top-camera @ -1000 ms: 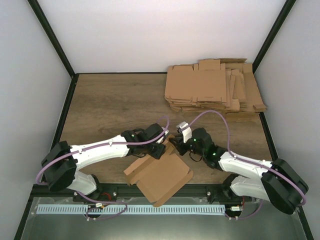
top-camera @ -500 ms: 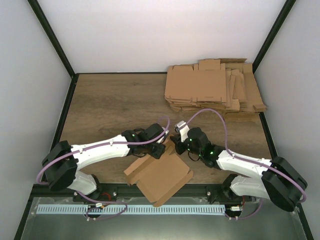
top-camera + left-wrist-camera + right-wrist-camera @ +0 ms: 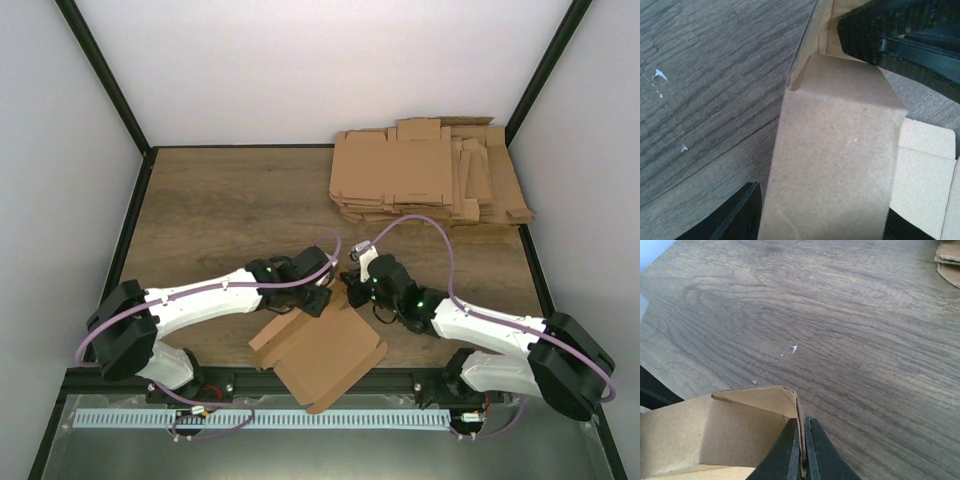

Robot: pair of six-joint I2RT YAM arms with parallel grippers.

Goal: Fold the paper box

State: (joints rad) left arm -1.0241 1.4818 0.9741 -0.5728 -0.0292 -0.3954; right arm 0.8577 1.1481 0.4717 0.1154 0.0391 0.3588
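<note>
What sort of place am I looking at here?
Likely a robot lab test cell: white walls enclose a wooden tabletop, white left arm and right arm stand at its edge, and a pile of flat brown cardboard blanks sits behind.

Wooden table (image 3: 220, 210), pile of cardboard blanks (image 3: 430, 185) at far-right corner
</note>
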